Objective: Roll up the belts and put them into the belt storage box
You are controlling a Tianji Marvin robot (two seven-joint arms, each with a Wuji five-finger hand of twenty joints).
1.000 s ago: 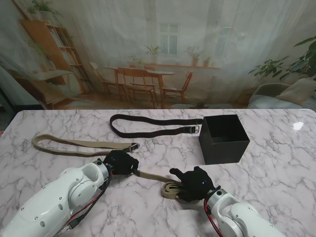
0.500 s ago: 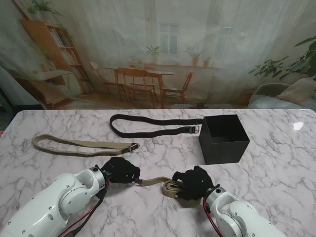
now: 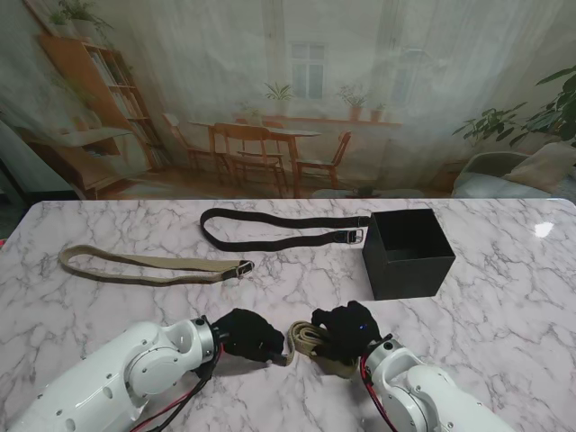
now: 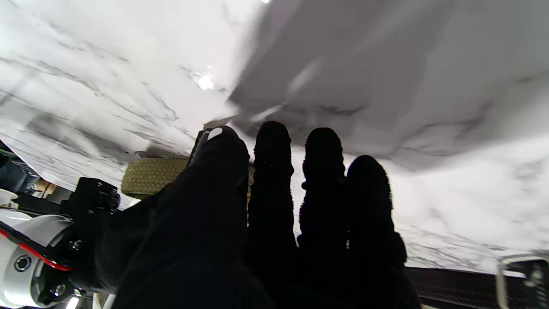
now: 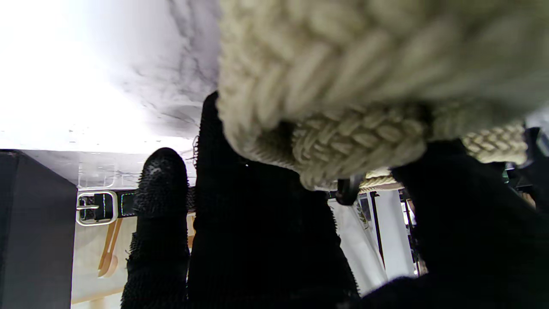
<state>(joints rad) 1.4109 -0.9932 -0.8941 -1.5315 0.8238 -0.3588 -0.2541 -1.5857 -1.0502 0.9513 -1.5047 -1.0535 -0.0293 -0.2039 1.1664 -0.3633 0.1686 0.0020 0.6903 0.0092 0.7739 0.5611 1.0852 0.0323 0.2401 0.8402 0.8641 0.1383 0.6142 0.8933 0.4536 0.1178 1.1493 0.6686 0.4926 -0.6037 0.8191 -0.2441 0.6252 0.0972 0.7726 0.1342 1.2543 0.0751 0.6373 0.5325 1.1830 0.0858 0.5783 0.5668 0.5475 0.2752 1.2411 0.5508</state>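
Beige woven belt (image 3: 310, 343), part-rolled, sits on the worktop (image 3: 504, 297) nearest me, btwn both hands. R hand (image 3: 346, 335) fingers clamp the coil; L hand (image 3: 249, 335) fingers together, pressed on its tail. Box (image 3: 408, 253) farther off, right.

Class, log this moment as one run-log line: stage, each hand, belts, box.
stage: rolling tan woven belt | right hand: shut on roll | left hand: on tail | black belt, khaki belt: flat | box: empty

Left hand (image 4: 274, 206) — fingers together — beside woven tan belt (image 4: 152, 176) on marble table (image 4: 107, 64).
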